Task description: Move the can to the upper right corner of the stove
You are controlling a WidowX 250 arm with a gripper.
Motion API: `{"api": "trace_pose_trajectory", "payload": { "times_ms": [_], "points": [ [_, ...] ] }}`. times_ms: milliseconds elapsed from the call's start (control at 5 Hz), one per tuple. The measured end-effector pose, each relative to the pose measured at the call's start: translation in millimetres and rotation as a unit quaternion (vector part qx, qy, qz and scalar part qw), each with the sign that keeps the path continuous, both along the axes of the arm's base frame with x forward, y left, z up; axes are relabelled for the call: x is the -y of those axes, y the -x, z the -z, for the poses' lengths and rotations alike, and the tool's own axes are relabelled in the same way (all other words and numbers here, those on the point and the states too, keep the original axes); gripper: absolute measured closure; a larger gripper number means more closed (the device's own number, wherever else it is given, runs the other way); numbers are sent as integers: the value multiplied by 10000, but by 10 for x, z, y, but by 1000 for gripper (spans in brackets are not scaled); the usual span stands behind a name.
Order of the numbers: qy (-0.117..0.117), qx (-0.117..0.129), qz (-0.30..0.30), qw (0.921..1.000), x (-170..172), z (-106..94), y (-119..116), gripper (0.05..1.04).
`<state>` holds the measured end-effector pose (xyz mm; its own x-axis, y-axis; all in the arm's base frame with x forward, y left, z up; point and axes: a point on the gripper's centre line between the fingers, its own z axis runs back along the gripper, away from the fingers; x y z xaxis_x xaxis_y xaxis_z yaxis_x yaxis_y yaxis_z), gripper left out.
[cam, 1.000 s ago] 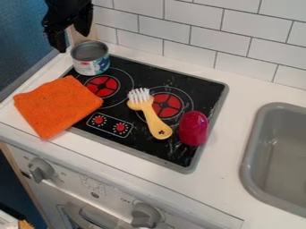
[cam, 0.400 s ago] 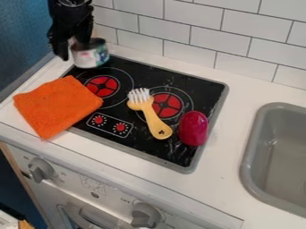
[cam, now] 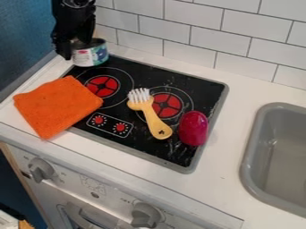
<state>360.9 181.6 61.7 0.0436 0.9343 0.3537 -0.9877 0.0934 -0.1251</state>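
Observation:
The gripper (cam: 76, 48) is at the upper left, pointing down over the left side of the can (cam: 92, 57). Its fingers are apart, one outside the can's left wall and the other over its opening. The can is upright, grey inside with a white, blue and green label, at the back left corner of the stove (cam: 133, 140). The gripper partly covers its rim. Whether the can's base rests on the surface, I cannot tell.
An orange cloth (cam: 58, 106) overlaps the stove's left edge. A yellow brush (cam: 151, 117) with white bristles and a dark pink object (cam: 193, 129) lie on the stove. Tiled wall (cam: 197, 38) runs behind; a grey sink (cam: 281, 154) is at the right.
The gripper has come down and slightly right, onto the can's left side. The can has shifted up in the view, toward the wall or slightly upward.

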Motion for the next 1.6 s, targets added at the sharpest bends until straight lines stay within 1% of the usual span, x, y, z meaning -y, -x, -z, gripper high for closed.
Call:
{"api": "trace_pose_trajectory", "payload": {
  "times_ms": [400, 600, 800, 1000, 1200, 1400, 1600],
  "points": [
    [369, -42, 435, 9984, 448, 16, 68, 85],
    [555, 1, 695, 9960, 686, 22, 53, 85],
    [757, 31, 801, 9939, 874, 30, 11, 85],
    [895, -10, 1144, 9894, 1217, 28, -48, 85],
    [981, -61, 1567, 9827, 1610, 4, -100, 84],
    [1073, -92, 1977, 9743, 1974, 7, -99, 85],
    [1026, -118, 2314, 9674, 2195, -6, -77, 85]
  ]
}}
